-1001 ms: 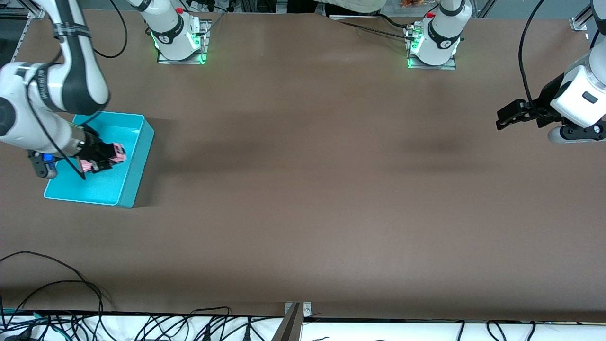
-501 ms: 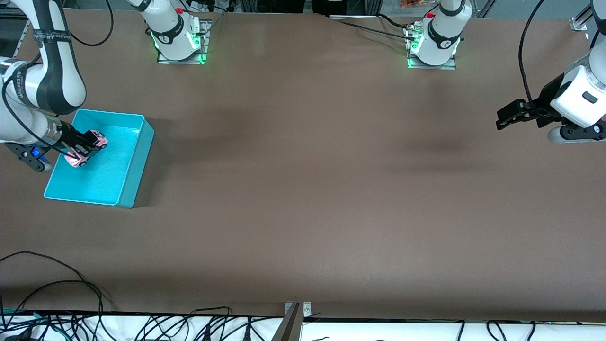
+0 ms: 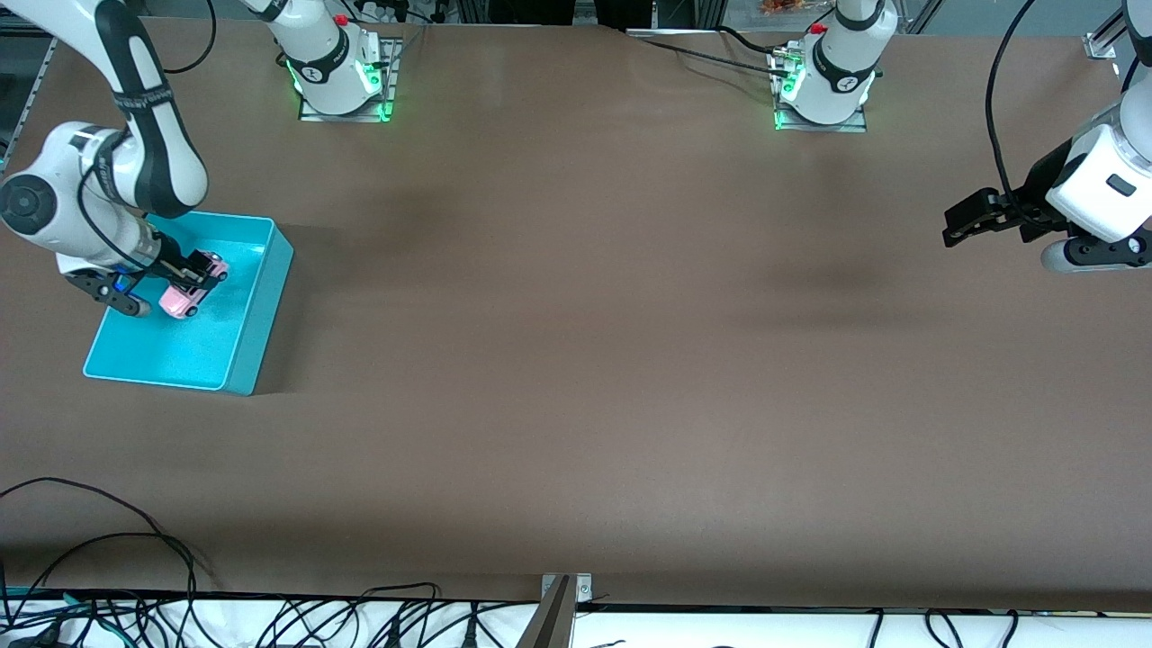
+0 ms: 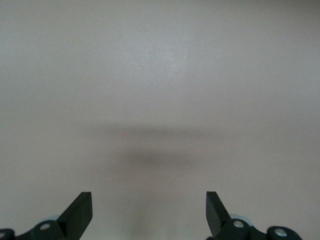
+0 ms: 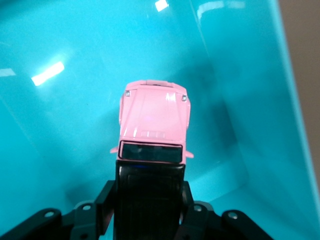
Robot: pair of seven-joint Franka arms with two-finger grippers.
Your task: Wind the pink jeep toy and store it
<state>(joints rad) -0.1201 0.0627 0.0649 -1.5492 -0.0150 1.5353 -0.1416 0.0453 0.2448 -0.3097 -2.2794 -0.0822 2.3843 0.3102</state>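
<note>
The right gripper (image 3: 200, 274) jaws are clamped on the jeep (image 3: 192, 288), gripped across the black roof toward its rear, so the pink hood sticks out past the jaws. In the right wrist view the jeep (image 5: 154, 125) is seen from above with its hood pointed away from the jaws, and whether the wheels are touching the bin floor can't really be made out. The jeep is held inside the outline of the turquoise bin (image 3: 255, 324), over the part of it toward the robots' bases. The bin sits on the table (image 3: 576, 360) at the right arm's end, and a wall of the bin (image 5: 260, 100) is seen just beside the jeep in the wrist view.

The left gripper (image 3: 967, 220) is parked in the air over the left arm's end of the table, well apart from the bin. Its jaws are spread wide with nothing between them, and only bare brown table (image 4: 160, 75) is seen past its fingers (image 4: 80, 210). That arm is just waiting.

A tangle of black cables (image 3: 108, 558) is lying along the table edge nearest the front camera.
</note>
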